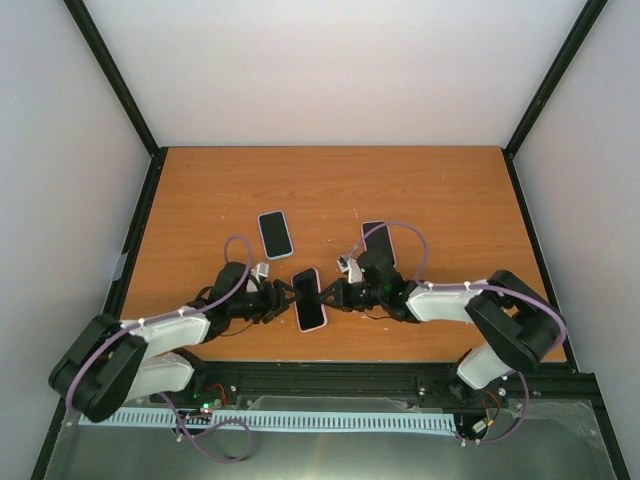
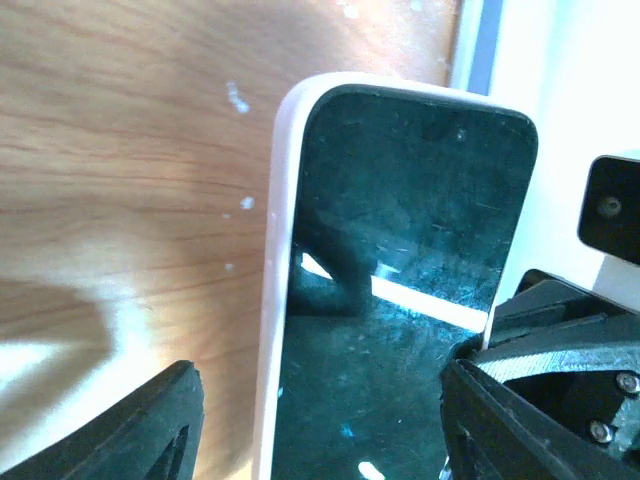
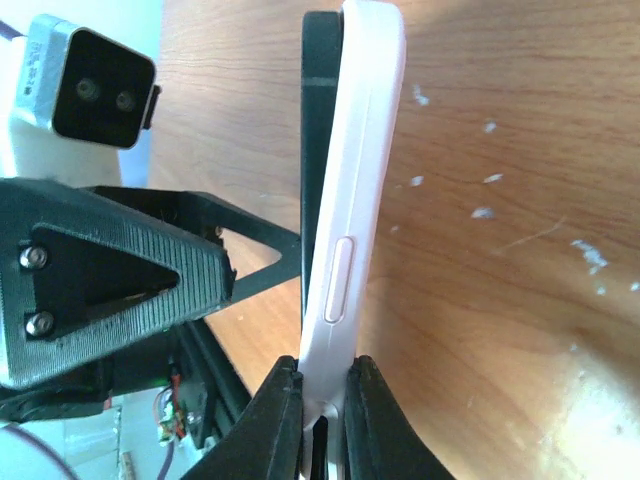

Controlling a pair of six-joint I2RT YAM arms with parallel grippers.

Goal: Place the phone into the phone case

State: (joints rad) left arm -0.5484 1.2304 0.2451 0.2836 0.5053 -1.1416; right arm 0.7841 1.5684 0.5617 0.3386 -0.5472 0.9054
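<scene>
- From above, both arms meet at the white-rimmed case [image 1: 311, 299] near the front of the bench [image 1: 450, 190].
- A handset [image 1: 276, 234] lies beyond the case to the left. A dark slab [image 1: 376, 236] lies beyond it to the right, partly behind the right arm.
- Only the left wrist camera shows the phone [image 2: 400, 250] close up: dark, smudged glass framed by the case's rim. The left pincer [image 2: 320, 375] is spread, and its left finger [image 2: 150, 430] stands apart from the rim.
- Only the right wrist camera shows the case edge-on, side button visible. The right pincer [image 3: 325, 385] is pinching the case's right edge, dark glass against white shell.
</scene>
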